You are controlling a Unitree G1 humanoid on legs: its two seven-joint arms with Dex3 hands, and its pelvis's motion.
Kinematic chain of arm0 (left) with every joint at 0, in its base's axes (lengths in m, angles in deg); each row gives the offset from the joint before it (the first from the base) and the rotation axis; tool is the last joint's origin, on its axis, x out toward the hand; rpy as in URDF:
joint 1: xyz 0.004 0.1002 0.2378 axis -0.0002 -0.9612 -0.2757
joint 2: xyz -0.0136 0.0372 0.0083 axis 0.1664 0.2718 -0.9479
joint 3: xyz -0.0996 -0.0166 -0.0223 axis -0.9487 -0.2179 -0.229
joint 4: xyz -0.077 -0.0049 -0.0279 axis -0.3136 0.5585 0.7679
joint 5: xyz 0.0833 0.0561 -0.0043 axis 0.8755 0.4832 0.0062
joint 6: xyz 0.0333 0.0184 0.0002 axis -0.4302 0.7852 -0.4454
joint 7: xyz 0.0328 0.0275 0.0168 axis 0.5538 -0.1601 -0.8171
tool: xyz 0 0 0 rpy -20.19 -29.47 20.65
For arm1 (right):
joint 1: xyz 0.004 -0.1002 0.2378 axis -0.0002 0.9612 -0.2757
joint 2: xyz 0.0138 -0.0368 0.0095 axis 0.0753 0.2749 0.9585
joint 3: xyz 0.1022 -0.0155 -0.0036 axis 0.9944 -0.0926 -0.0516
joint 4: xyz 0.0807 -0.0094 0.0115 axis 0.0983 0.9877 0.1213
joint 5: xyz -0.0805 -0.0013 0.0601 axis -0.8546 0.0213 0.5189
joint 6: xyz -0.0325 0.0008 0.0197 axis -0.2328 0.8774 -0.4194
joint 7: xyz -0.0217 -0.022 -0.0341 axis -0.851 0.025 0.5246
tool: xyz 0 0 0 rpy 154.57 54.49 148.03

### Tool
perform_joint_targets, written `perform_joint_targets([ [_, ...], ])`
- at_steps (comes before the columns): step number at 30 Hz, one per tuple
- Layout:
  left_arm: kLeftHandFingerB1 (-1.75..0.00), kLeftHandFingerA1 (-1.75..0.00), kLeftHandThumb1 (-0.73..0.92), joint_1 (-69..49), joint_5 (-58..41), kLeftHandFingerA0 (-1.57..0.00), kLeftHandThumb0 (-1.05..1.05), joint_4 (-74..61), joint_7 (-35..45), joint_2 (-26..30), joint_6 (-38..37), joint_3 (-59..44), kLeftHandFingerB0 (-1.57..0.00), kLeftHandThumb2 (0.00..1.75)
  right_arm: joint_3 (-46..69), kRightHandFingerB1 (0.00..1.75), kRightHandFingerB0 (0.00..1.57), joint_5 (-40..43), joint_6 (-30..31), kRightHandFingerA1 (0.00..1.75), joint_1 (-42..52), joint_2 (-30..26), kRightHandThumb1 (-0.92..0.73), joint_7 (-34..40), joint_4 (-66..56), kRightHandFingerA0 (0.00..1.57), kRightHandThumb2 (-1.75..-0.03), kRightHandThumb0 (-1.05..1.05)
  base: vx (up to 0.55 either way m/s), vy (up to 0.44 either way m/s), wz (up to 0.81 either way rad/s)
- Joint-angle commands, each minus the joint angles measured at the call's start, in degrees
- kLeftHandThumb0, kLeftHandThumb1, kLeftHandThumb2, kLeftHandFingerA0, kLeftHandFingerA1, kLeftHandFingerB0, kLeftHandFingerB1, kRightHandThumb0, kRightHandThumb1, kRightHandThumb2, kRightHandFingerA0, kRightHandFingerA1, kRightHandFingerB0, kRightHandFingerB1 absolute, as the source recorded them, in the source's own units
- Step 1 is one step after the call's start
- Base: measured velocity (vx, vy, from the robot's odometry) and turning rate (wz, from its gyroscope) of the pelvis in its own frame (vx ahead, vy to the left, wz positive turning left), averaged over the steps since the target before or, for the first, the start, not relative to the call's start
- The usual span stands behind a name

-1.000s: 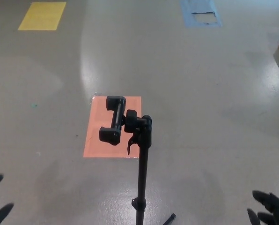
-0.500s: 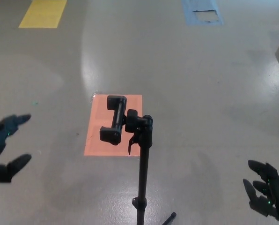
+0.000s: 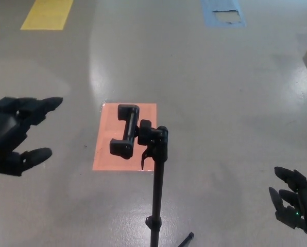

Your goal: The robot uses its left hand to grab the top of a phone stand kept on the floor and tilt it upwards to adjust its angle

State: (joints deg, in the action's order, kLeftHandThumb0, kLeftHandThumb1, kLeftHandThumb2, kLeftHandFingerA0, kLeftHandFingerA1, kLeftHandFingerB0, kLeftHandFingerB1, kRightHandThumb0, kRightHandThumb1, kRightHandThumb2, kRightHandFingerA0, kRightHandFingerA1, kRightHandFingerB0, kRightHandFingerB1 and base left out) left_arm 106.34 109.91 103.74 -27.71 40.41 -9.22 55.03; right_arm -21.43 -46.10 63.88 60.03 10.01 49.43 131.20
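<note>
L hand point(image 3: 14, 135) raised at left edge, fingers spread wide, thumb below, holding nothing, well apart from phone stand point(image 3: 154, 170). Stand upright on floor point(image 3: 220, 92), clamp head point(image 3: 125, 131) over orange floor patch point(image 3: 106, 149). R hand point(image 3: 293, 201) low at right corner, fingers apart, empty.

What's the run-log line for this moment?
phase: approach | left hand: open, left of phone stand clamp, no contact | right hand: open, idle | stand: upright on floor
</note>
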Motion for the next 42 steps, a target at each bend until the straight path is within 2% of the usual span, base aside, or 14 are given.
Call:
perform_joint_targets([
  [1,-0.19,-0.26,0.91,1.70,5.54,-0.16,-0.84,-2.30,-0.62,2.01,-0.99,1.38,0.00,0.68,0.67,0.30,0.19,0.83,0.43,0.34,-0.90,-1.12,-0.87,-0.49,0.30,0.21,-0.66,-0.65,0.00,0.000,0.00],
  [3,-0.17,-0.27,0.91,2.05,6.74,-0.17,-0.85,-3.00,-1.20,2.23,-0.98,1.79,0.00,0.70,0.65,0.30,0.19,0.70,0.62,0.34,-1.14,-1.18,-0.87,-0.42,0.35,0.21,-0.66,-0.63,0.00,0.000,0.00],
  [4,-0.20,-0.37,0.71,2.25,7.02,-0.11,-0.84,-3.35,-1.33,2.22,-1.14,1.89,0.00,1.06,0.68,0.30,0.19,0.69,0.61,0.34,-1.23,-1.20,-0.87,-0.39,0.39,0.21,-0.66,-0.63,0.00,0.000,0.00],
  [10,-0.18,-0.35,0.72,3.88,8.76,-0.10,-0.84,-5.46,-0.90,2.25,-1.06,2.23,0.00,1.08,0.90,0.30,0.20,0.62,0.70,0.34,-1.79,-1.60,-0.87,-0.44,0.47,0.21,-0.66,-0.63,0.00,0.000,0.00],
  [26,-0.19,-0.35,0.70,7.51,15.20,-0.10,-0.84,-11.41,-0.23,1.86,0.46,4.67,0.00,1.06,1.31,0.29,0.18,0.76,1.38,0.34,-3.03,-1.68,-0.87,-1.01,0.66,0.22,-0.66,-0.65,0.00,0.000,0.00],
  [27,-0.19,-0.26,0.89,7.51,15.34,-0.16,-0.86,-11.80,-0.02,1.84,0.60,4.71,0.00,0.68,1.40,0.29,0.18,0.86,1.38,0.34,-3.08,-1.67,-0.86,-1.10,0.69,0.21,-0.66,-0.65,0.00,0.000,0.00],
  [28,-0.19,-0.26,0.89,7.46,15.37,-0.16,-0.86,-12.05,0.15,1.82,0.71,4.72,0.00,0.68,1.47,0.29,0.18,0.95,1.38,0.34,-3.09,-1.66,-0.86,-1.17,0.72,0.21,-0.66,-0.65,0.00,0.000,0.00],
  [29,-0.20,-0.32,0.69,7.44,15.68,-0.10,-0.83,-12.73,0.33,1.79,0.80,4.84,0.00,1.06,1.30,0.29,0.19,0.75,1.68,0.33,-3.16,-1.69,-0.87,-1.01,0.69,0.22,-0.66,-0.66,0.00,0.000,0.00],
  [37,-0.19,-0.32,0.69,7.39,16.07,-0.10,-0.83,-16.01,2.66,1.91,0.53,5.34,0.00,1.05,1.04,0.29,0.19,0.55,2.21,0.33,-3.21,-1.64,-0.86,-1.04,0.66,0.22,-0.66,-0.65,0.00,0.000,0.00],
  [38,-0.18,-0.26,0.88,7.53,16.17,-0.14,-0.84,-16.25,3.12,1.80,0.78,5.42,0.00,0.67,0.85,0.29,0.19,0.32,2.33,0.33,-3.33,-1.72,-0.87,-0.98,0.67,0.22,-0.66,-0.66,0.00,0.000,0.00],
  [42,-0.19,-0.26,0.89,7.72,16.69,-0.15,-0.84,-16.94,3.94,1.57,1.30,5.47,0.00,0.67,0.73,0.29,0.19,0.26,2.21,0.33,-3.46,-1.87,-0.87,-1.06,0.60,0.22,-0.66,-0.66,0.00,0.000,0.00],
])
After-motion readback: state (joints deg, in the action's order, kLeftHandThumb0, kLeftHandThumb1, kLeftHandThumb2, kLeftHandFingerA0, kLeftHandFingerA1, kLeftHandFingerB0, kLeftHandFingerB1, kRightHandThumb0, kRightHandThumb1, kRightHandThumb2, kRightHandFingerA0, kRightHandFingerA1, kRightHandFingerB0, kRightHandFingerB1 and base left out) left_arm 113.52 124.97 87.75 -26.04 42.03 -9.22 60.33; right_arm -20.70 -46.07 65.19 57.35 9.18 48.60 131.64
